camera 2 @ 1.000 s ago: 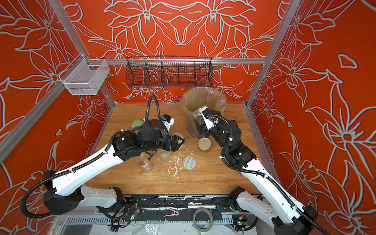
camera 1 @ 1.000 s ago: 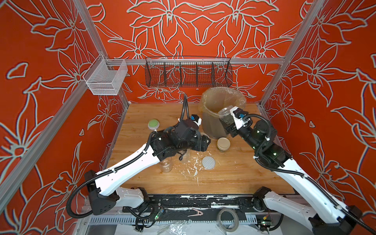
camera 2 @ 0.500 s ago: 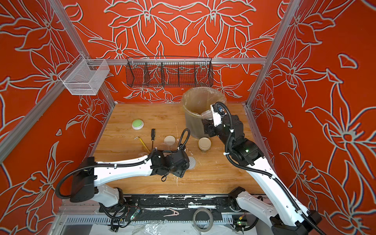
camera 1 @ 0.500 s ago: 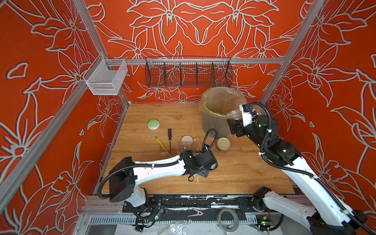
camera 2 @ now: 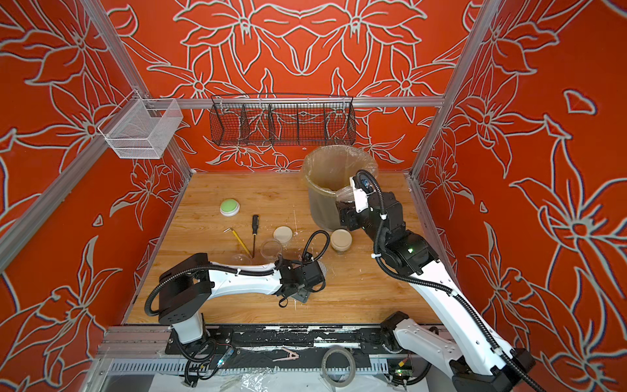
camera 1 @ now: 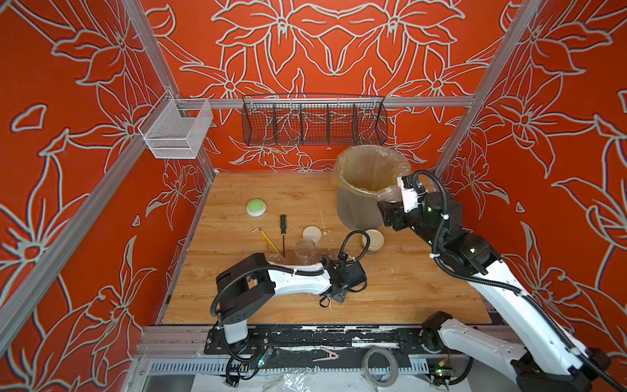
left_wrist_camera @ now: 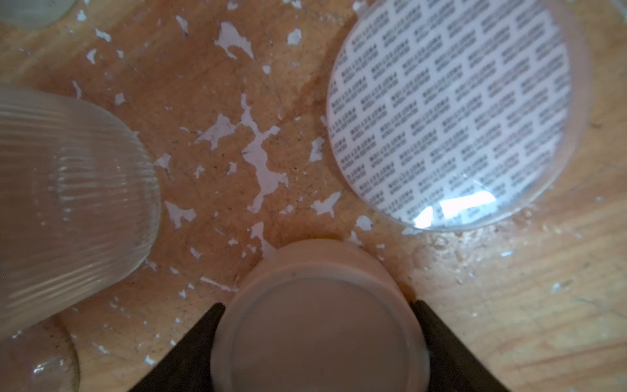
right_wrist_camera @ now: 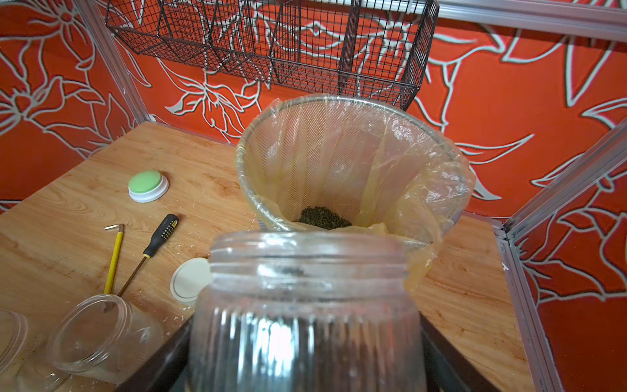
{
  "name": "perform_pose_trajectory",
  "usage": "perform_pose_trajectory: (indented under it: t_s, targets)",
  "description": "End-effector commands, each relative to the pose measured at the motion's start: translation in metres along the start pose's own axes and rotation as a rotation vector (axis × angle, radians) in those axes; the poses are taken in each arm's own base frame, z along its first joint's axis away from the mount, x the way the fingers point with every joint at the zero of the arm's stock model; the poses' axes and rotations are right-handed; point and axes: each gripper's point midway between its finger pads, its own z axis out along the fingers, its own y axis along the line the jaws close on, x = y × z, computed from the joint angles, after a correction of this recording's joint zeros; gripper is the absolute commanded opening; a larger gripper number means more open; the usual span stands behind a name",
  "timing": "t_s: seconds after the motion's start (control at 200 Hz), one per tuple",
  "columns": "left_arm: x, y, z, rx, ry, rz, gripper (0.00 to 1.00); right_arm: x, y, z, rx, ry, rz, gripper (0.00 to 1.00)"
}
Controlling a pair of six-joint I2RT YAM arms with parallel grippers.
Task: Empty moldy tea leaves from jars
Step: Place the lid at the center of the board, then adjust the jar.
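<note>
My left fingers (left_wrist_camera: 190, 356), raised over the middle of the desk (camera 1: 407, 292) a second ago, now sit low near its front, clamped on a cream lid (left_wrist_camera: 319, 322). My right fingers (right_wrist_camera: 159, 366) still grip an uncapped ribbed jar (right_wrist_camera: 305, 322), mouth turned toward the lined bin (right_wrist_camera: 244, 163). Dark tea leaves (right_wrist_camera: 322, 217) lie on the bin's bottom; whether any remain in the jar, I cannot tell. A capped jar (camera 1: 372, 241) waits beside the bin, likely next for emptying.
</note>
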Motion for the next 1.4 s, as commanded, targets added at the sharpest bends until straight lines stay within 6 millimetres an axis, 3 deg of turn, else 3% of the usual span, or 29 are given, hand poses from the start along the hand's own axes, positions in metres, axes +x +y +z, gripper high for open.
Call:
perform_pose_trajectory:
  t_s: [0.0, 0.11, 0.205, 0.375, 0.485, 0.611, 0.746, 0.851, 0.976, 1.136, 1.396]
  targets:
    - [0.012, 0.003, 0.012, -0.024, 0.034, -0.018, 0.59, -0.027, -0.002, -0.011, -0.004, -0.081, 0.041, 0.25]
    - [0.007, 0.002, 0.003, -0.001, 0.013, -0.022, 0.77, -0.028, -0.002, -0.011, -0.008, -0.083, 0.045, 0.25]
    - [-0.002, 0.003, -0.014, 0.028, -0.026, -0.03, 0.87, -0.029, -0.001, -0.011, -0.011, -0.085, 0.044, 0.25]
    - [-0.026, 0.002, -0.062, 0.124, -0.128, -0.048, 0.95, -0.031, 0.0, -0.014, -0.02, -0.089, 0.041, 0.25]
    - [-0.048, 0.005, -0.106, 0.236, -0.213, -0.086, 0.97, -0.031, 0.006, -0.015, -0.054, -0.094, 0.031, 0.25]
    - [-0.076, 0.024, -0.16, 0.434, -0.298, -0.189, 0.99, -0.029, 0.025, -0.015, -0.163, -0.118, -0.025, 0.25]
    - [-0.107, 0.048, -0.222, 0.645, -0.428, -0.254, 0.99, -0.028, 0.052, -0.021, -0.322, -0.174, -0.088, 0.24]
    - [-0.126, 0.052, -0.275, 0.757, -0.533, -0.213, 0.98, -0.026, 0.08, -0.03, -0.486, -0.201, -0.134, 0.24]
    - [-0.145, 0.05, -0.321, 0.88, -0.598, -0.176, 0.98, -0.026, 0.11, -0.044, -0.671, -0.234, -0.171, 0.25]
    - [-0.165, 0.043, -0.346, 0.991, -0.607, -0.165, 0.98, -0.028, 0.124, -0.049, -0.751, -0.26, -0.174, 0.24]
    - [-0.192, 0.043, -0.346, 0.994, -0.658, -0.165, 0.98, -0.043, 0.13, -0.053, -0.783, -0.339, -0.146, 0.24]
